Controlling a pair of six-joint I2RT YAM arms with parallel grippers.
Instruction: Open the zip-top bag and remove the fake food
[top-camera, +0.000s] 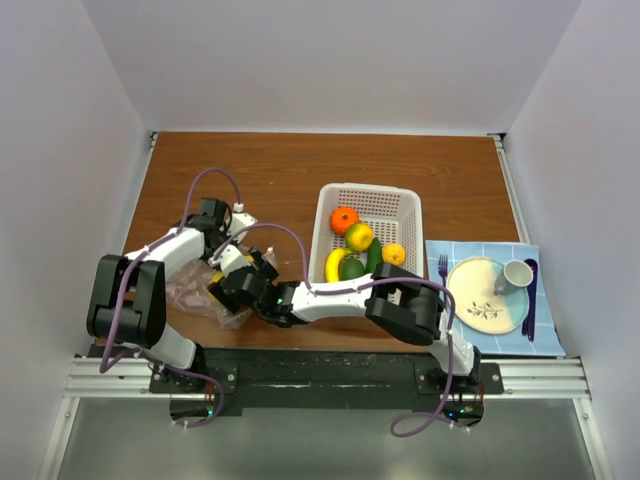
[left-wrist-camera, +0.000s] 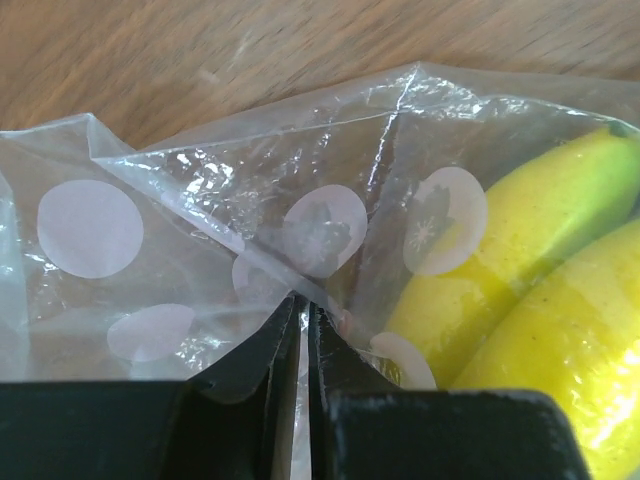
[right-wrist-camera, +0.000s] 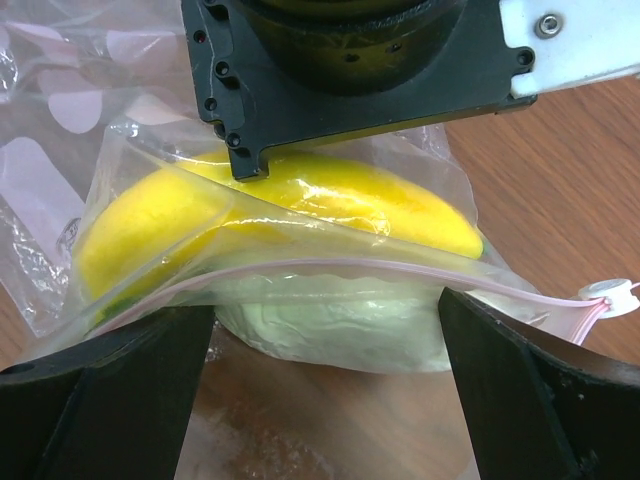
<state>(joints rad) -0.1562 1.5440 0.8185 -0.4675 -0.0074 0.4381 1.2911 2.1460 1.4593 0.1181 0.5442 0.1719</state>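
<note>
clear crinkly plastic of the zip-top bag (top-camera: 190, 288) lies on the wood counter (top-camera: 300, 170), near left, w/ both arms over it. my left hand (left-wrist-camera: 303, 312) is pressed together, pinching a fold of bag film. right hand (right-wrist-camera: 320, 310) is spread wide, one finger on either side of the bag's pink zip strip (right-wrist-camera: 400, 268). yellow banana (left-wrist-camera: 520, 250) + a pale piece (right-wrist-camera: 330, 335) sit inside the bag. other fake food (top-camera: 358, 250) is in the white basket (top-camera: 400, 205).

Overhead view down, wrist views close, sharing zip-top bag (left-wrist-camera: 250, 200)
</note>
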